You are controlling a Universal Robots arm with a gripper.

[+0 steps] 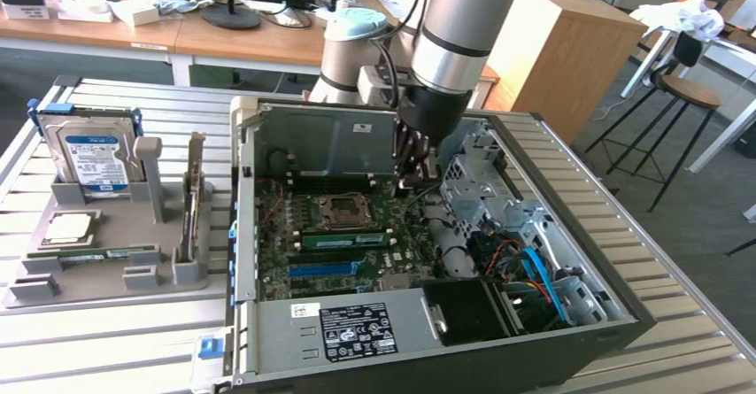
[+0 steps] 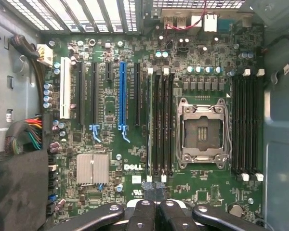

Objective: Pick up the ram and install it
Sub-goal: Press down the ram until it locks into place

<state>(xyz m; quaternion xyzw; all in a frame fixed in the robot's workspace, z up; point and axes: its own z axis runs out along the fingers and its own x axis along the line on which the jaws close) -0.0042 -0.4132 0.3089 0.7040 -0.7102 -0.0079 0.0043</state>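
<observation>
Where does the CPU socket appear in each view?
Exterior view: the CPU socket sits inside the computer case, to the exterior view's left of the gripper.
Wrist view: the CPU socket lies between two banks of black memory slots.
Shared landmark: the long blue slot, beyond one memory bank from the socket.

green motherboard (image 2: 108,113), blue slot (image 2: 122,91), black tool (image 2: 154,192)

Computer case (image 1: 319,142) mid-bench (image 1: 119,350). Parts holder (image 1: 106,283) beside it, toward bench edge at exterior view's left. Hard drive (image 1: 92,155) upright at holder rear. End effector (image 1: 416,180) above motherboard (image 1: 301,279) inside case.
</observation>
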